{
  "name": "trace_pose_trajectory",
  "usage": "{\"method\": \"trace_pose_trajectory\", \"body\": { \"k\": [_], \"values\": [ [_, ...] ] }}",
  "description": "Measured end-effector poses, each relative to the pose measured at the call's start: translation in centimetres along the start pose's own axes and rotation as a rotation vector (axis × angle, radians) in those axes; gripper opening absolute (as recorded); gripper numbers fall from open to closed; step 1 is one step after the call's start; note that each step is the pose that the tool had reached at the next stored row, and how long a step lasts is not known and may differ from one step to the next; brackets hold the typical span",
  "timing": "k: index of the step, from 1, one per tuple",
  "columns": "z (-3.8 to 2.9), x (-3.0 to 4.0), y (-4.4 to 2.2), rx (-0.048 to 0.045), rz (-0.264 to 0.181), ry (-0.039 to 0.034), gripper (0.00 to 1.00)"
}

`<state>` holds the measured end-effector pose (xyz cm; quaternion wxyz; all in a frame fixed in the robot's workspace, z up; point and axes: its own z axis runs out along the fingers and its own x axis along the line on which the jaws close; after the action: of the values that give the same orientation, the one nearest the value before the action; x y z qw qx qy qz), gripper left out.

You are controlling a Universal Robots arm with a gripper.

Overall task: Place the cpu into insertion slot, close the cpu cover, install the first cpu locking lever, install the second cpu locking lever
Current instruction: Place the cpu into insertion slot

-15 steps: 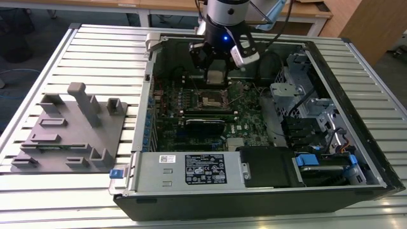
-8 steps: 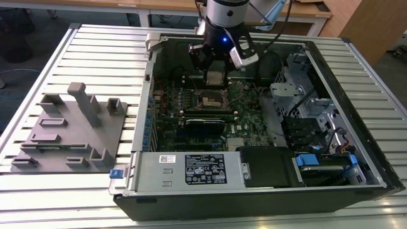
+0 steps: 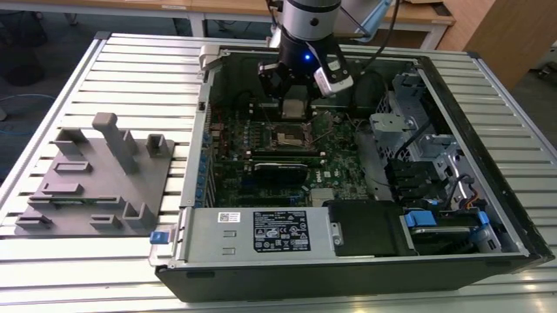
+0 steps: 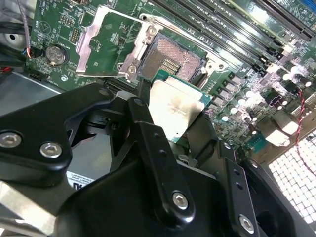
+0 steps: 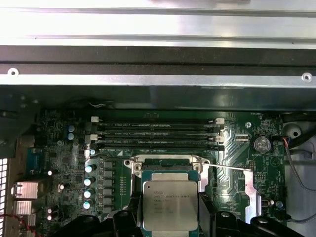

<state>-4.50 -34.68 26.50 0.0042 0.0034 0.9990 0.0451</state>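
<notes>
My gripper (image 3: 294, 105) hangs inside the open computer case, shut on the cpu (image 3: 294, 109). The cpu (image 4: 177, 109) is a flat silver-grey square held by its edges between black fingers (image 4: 143, 106), a short way above the board. The insertion slot (image 4: 171, 60) is a dark square socket with a silvery rim, bare, just beyond the chip. The cpu cover (image 4: 88, 47) is swung open and stands tilted up beside the slot. In the first wrist view the cpu (image 5: 169, 205) hides most of the insertion slot (image 5: 163, 169), and a thin locking lever (image 5: 228, 168) stands loose beside it.
Long black memory slots (image 5: 158, 133) run beside the socket. The case's metal wall (image 5: 158, 64) rises close behind them. Drive cages and cables (image 3: 418, 150) fill the exterior view's right, and the power supply (image 3: 261, 231) lies along the near side. A grey fixture block (image 3: 96, 176) stands on the table outside.
</notes>
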Motion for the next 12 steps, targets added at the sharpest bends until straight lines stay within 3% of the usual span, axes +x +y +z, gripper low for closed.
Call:
{"method": "trace_pose_trajectory", "body": {
  "k": [12],
  "values": [
    [0.32,0.00,-0.04,0.0007,-0.001,-0.0001,0.54]
  ]
}}
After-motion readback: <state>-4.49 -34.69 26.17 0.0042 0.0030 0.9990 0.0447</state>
